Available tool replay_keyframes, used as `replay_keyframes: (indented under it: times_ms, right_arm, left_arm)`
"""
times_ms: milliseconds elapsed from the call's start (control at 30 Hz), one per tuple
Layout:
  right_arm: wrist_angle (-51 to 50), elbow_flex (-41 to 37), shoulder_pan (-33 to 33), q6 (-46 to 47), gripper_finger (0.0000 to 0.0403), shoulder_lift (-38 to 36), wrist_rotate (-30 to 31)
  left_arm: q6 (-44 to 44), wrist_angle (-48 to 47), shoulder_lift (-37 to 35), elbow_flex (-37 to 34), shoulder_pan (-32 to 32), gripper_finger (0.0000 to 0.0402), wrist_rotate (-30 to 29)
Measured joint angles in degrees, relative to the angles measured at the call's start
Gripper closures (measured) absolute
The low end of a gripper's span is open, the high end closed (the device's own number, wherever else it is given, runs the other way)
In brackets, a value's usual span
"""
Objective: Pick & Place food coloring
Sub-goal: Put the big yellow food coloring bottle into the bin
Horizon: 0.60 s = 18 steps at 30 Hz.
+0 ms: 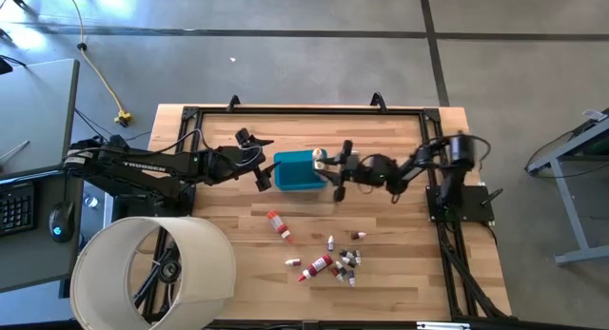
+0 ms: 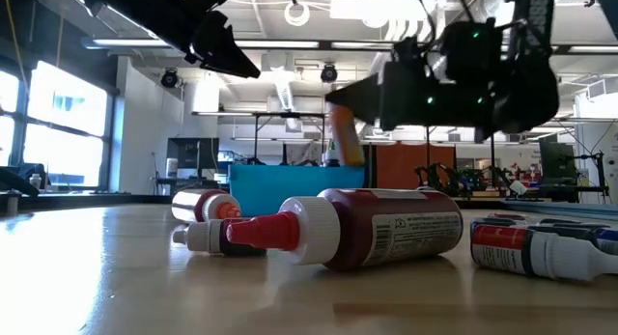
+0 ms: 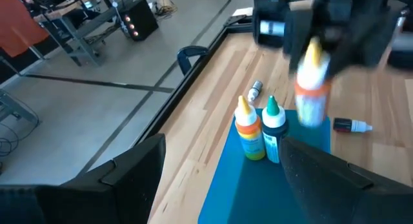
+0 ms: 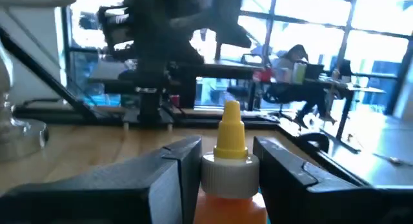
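Your blue rectangular plastic tub [image 1: 296,170] sits near the middle of the light wooden slatted table [image 1: 400,273], between the two arms. In the left wrist view two squeeze bottles already stand upright side by side inside it: an orange bottle with a yellow cap [image 3: 249,129] and a white-labelled bottle with a green cap [image 3: 273,128]. Your right gripper [image 1: 328,160] hangs over the tub's right end, its fingers closed onto the pale collar of an orange squeeze bottle with a yellow pointed cap [image 4: 230,161]. That bottle is upright and appears to be above the tub's rim rather than resting in it, as the low view shows. Your left gripper [image 1: 257,165] hovers just beside the tub's left end with its fingers spread apart, holding nothing. Most of the rest of the food coloring lies on the table nearer the front edge, well apart from the tub: a red bottle with a pale cap [image 1: 278,223] on its side, a larger dark-red bottle with a white cap [image 1: 317,265] on its side, a small pale vial [image 1: 293,262], and a loose cluster of tiny vials [image 1: 347,263] just to the right of the dark-red one. A large cream cylindrical lampshade-like drum [image 1: 150,271] stands at the table's front-left corner.
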Motion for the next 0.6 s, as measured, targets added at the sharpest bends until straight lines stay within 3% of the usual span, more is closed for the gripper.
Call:
replay_keyframes:
  times_ms: [300,600]
  right_arm:
    - [0.1,7.6,0.4,-4.1,0.0280,7.3,1.9]
    - [0.0,2.8,0.5,-1.3,0.0279,7.3,6.4]
  left_arm:
    - [-2.4,-0.7,0.0,0.0,0.0,0.0102,1.3]
    - [-2.4,-1.2,0.0,0.0,0.0,0.0102,1.2]
